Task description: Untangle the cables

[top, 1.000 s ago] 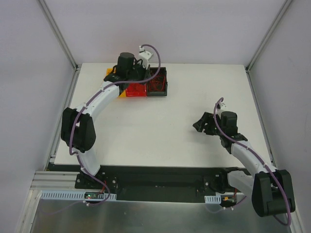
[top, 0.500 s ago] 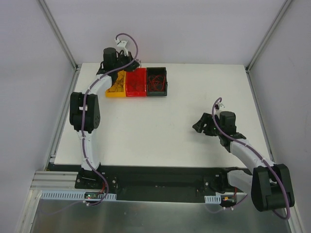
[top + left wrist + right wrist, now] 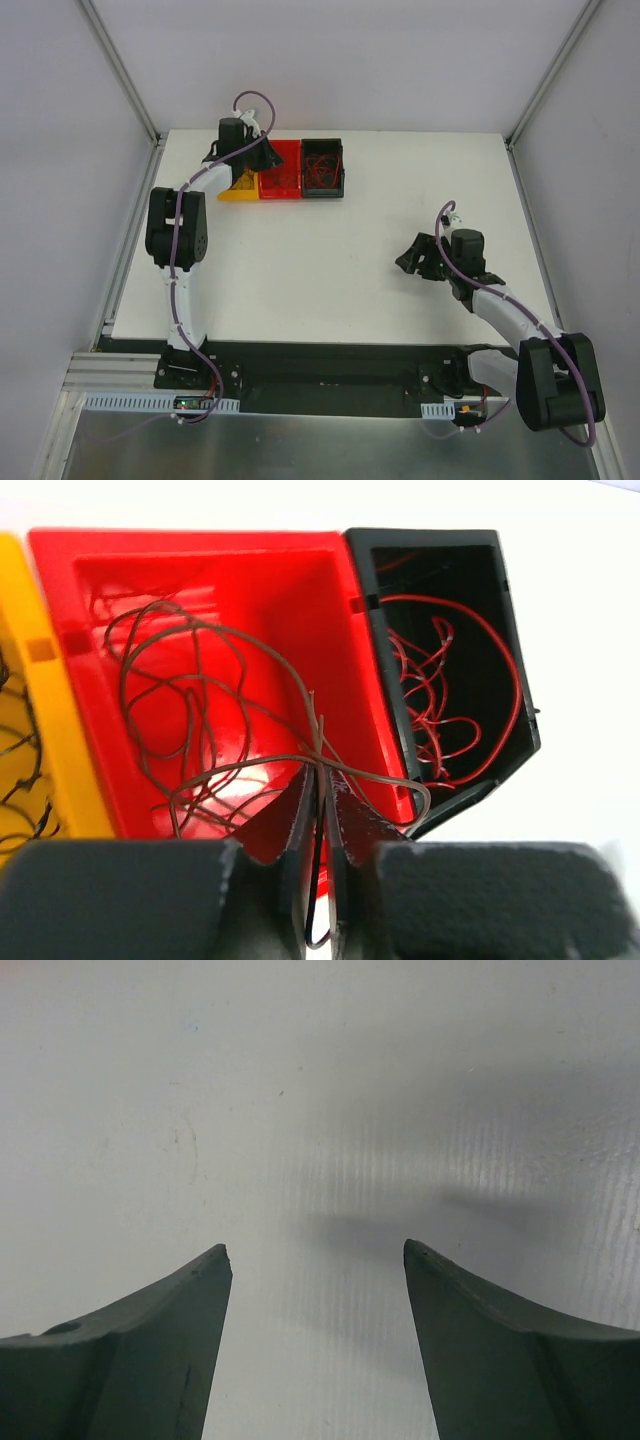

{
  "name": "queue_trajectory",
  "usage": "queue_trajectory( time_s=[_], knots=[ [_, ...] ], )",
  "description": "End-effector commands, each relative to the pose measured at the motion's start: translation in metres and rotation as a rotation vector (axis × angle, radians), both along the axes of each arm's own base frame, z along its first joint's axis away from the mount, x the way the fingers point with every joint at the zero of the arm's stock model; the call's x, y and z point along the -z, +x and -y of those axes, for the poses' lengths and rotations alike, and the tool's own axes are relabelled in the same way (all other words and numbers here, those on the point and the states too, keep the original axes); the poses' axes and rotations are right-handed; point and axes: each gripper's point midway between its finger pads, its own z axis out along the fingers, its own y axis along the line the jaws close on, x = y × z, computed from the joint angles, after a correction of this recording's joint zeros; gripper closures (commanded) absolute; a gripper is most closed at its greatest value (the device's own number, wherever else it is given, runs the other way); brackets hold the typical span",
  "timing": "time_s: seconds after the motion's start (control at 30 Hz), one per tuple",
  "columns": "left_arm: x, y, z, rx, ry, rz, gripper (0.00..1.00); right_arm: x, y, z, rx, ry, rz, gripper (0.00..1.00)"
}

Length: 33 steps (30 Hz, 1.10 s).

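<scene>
Three bins stand in a row at the table's far edge. The yellow bin [image 3: 232, 190] holds thin black cables [image 3: 18, 750]. The red bin [image 3: 282, 172] holds curly brown cables [image 3: 180, 710]. The black bin [image 3: 323, 167] holds dark red cables [image 3: 440, 680]. My left gripper [image 3: 320, 775] hangs over the near edge of the red bin, shut on a brown cable. In the top view the left gripper [image 3: 258, 155] is over the yellow and red bins. My right gripper [image 3: 315, 1250] is open and empty above bare table; it also shows in the top view [image 3: 412, 257].
The white table [image 3: 330, 270] is walled on the left, back and right. The left arm's purple cable [image 3: 255, 100] loops above the wrist. The right arm reaches in from the near right corner.
My left arm has swung slightly left and come down, its gripper now at the yellow and red bins' back edge. The right arm has barely moved.
</scene>
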Motion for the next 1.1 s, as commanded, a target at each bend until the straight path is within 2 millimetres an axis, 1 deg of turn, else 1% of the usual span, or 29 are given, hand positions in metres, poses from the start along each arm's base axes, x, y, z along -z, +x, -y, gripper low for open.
queue_trajectory(
  time_s=[0.0,0.03,0.1,0.13,0.23,0.27,0.33,0.37,0.4,0.47,0.57,0.6,0.63,0.67,0.7,0.73,0.77,0.8,0.87,0.9,0.93,0.97,1.0,1.03,1.07],
  knots=[
    [-0.019,0.003,-0.017,-0.121,0.005,-0.073,0.87,-0.018,0.008,-0.005,-0.013,0.033,0.069,0.28],
    [-0.027,0.004,-0.017,-0.116,0.004,-0.066,0.81,-0.018,0.008,-0.004,-0.012,0.033,0.069,0.28],
    [-0.037,-0.002,-0.014,-0.102,-0.002,-0.083,0.70,-0.019,0.007,-0.005,-0.016,0.036,0.074,0.28],
    [-0.047,-0.005,-0.013,-0.100,-0.011,-0.075,0.65,-0.019,0.006,-0.005,-0.017,0.037,0.070,0.27],
    [-0.065,-0.016,-0.014,-0.109,-0.029,-0.078,0.53,-0.022,0.006,-0.005,-0.017,0.038,0.084,0.27],
    [-0.073,-0.021,-0.014,-0.109,-0.031,-0.073,0.50,-0.023,0.006,-0.004,-0.013,0.037,0.086,0.28],
    [-0.080,-0.030,-0.015,-0.108,-0.031,-0.074,0.44,-0.023,0.006,-0.004,-0.014,0.036,0.087,0.27],
    [-0.087,-0.036,-0.018,-0.119,-0.029,-0.074,0.38,-0.023,0.006,-0.004,-0.014,0.036,0.087,0.28],
    [-0.087,-0.042,-0.020,-0.135,-0.030,-0.090,0.34,-0.024,0.006,-0.004,-0.015,0.037,0.089,0.28],
    [-0.089,-0.059,-0.022,-0.164,-0.055,-0.124,0.32,-0.025,0.005,-0.004,-0.014,0.037,0.096,0.28],
    [-0.101,-0.088,-0.016,-0.164,-0.107,-0.139,0.30,-0.026,0.004,-0.001,-0.006,0.023,0.104,0.28],
    [-0.109,-0.097,-0.012,-0.151,-0.112,-0.121,0.30,-0.027,0.004,0.000,-0.004,0.014,0.112,0.28],
    [-0.111,-0.108,-0.006,-0.131,-0.111,-0.116,0.30,-0.030,0.004,0.001,-0.005,0.012,0.126,0.27],
    [-0.117,-0.120,-0.002,-0.116,-0.110,-0.098,0.29,-0.033,0.003,0.002,0.000,0.008,0.138,0.27],
    [-0.127,-0.133,0.003,-0.092,-0.110,-0.062,0.29,-0.038,0.002,0.003,0.001,0.010,0.161,0.27],
    [-0.130,-0.146,0.009,-0.066,-0.104,-0.036,0.28,-0.042,0.000,0.004,0.003,0.008,0.185,0.27],
    [-0.141,-0.158,0.014,-0.032,-0.094,0.030,0.27,-0.051,-0.002,0.005,0.009,0.012,0.224,0.27],
    [-0.145,-0.175,0.022,0.009,-0.075,0.079,0.27,-0.059,-0.005,0.006,0.010,0.014,0.270,0.27],
    [-0.169,-0.204,0.033,0.074,-0.035,0.300,0.25,-0.082,-0.012,0.009,0.016,0.027,0.401,0.24],
    [-0.172,-0.225,0.037,0.105,-0.031,0.399,0.24,-0.097,-0.017,0.009,0.017,0.044,0.489,0.21],
    [-0.179,-0.244,0.042,0.144,-0.043,0.504,0.24,-0.107,-0.021,0.009,0.018,0.057,0.541,0.11],
    [-0.192,-0.262,0.045,0.174,-0.071,0.607,0.23,-0.118,-0.025,0.010,0.024,0.074,0.590,0.03],
    [-0.189,-0.278,0.047,0.201,-0.085,0.662,0.22,-0.127,-0.028,0.009,0.027,0.092,0.624,0.04],
    [-0.195,-0.292,0.046,0.221,-0.100,0.735,0.21,-0.134,-0.031,0.008,0.027,0.111,0.659,0.04],
    [-0.191,-0.302,0.045,0.237,-0.102,0.766,0.21,-0.141,-0.033,0.007,0.018,0.130,0.700,0.04]
  ],
)
